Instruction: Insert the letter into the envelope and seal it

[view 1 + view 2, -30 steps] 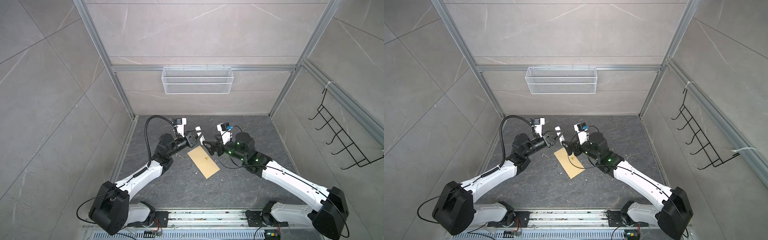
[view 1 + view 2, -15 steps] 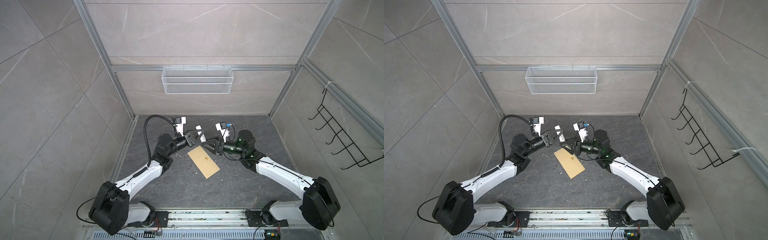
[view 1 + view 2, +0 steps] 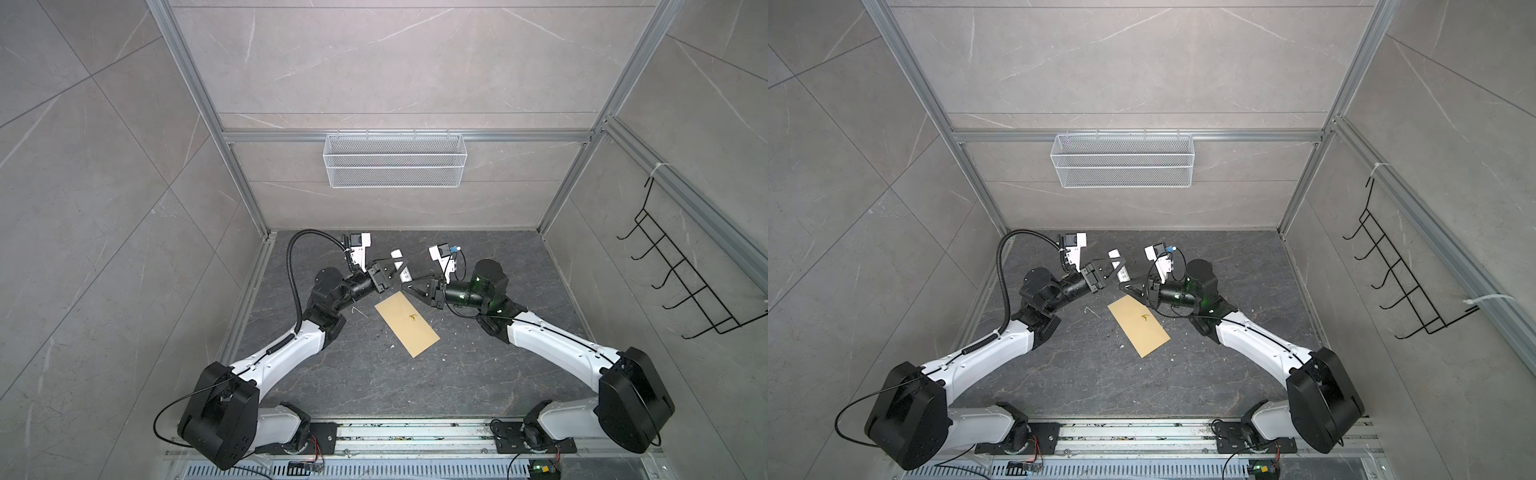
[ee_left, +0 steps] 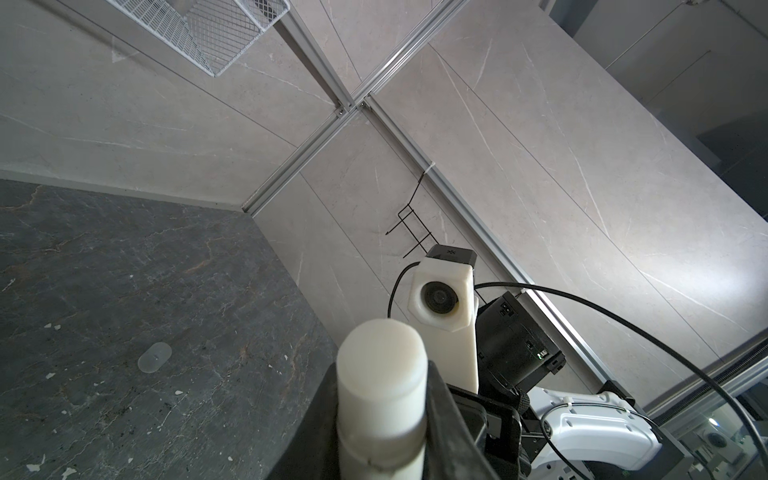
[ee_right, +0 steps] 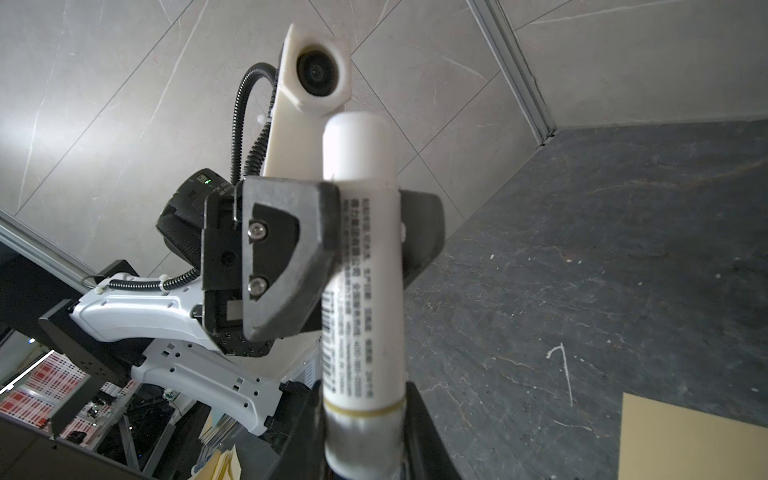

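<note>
I see my left gripper (image 4: 382, 419) clamped on a white stick (image 4: 380, 365); a clear cap (image 4: 154, 357) lies apart on the dark tabletop (image 4: 124, 270).

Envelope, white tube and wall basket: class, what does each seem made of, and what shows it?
The envelope looks like matte yellow-tan paper: thin, flat. The white tube: probably smooth plastic, carrying printed text. The basket: white-coated wire, open mesh.
</note>
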`<state>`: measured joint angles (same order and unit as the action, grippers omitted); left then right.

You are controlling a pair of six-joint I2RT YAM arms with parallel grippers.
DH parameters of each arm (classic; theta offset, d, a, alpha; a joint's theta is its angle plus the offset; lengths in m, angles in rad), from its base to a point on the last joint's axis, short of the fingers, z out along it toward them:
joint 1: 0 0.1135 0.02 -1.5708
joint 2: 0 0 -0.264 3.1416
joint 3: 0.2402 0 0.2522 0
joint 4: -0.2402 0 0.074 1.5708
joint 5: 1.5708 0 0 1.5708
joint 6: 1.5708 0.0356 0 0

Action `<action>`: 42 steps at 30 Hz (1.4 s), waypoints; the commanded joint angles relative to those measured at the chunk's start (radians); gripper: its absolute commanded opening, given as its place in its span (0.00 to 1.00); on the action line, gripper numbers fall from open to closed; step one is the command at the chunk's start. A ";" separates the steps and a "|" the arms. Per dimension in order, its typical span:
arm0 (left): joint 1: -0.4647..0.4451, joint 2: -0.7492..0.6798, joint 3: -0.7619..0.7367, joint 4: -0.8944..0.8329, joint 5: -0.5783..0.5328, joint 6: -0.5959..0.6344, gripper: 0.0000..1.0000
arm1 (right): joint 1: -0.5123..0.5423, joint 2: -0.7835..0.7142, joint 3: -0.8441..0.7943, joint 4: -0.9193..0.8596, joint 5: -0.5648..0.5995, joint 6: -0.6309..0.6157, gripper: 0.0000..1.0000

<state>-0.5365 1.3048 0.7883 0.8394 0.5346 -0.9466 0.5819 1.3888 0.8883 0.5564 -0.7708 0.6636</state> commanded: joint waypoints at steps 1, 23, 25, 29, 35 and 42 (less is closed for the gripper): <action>0.003 -0.002 0.028 0.047 0.018 0.018 0.00 | -0.002 0.005 0.010 0.002 0.042 -0.003 0.13; -0.010 -0.001 0.035 -0.133 -0.083 0.133 0.00 | 0.547 0.226 0.449 -0.566 1.883 -0.813 0.00; -0.010 -0.001 0.035 -0.138 -0.091 0.134 0.00 | 0.571 0.285 0.465 -0.454 1.978 -0.946 0.00; -0.010 -0.002 0.037 -0.148 -0.096 0.138 0.00 | 0.578 0.295 0.460 -0.446 1.954 -0.944 0.00; -0.010 -0.016 0.037 -0.159 -0.103 0.135 0.00 | 0.534 0.132 0.362 -0.541 1.593 -0.728 0.28; -0.006 -0.040 0.077 -0.257 -0.118 0.147 0.00 | 0.319 -0.099 0.171 -0.510 0.932 -0.490 0.94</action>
<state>-0.5434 1.3037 0.8078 0.6090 0.4038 -0.8333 0.9760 1.3598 1.1046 0.0196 0.5201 0.0345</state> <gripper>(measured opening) 0.255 0.906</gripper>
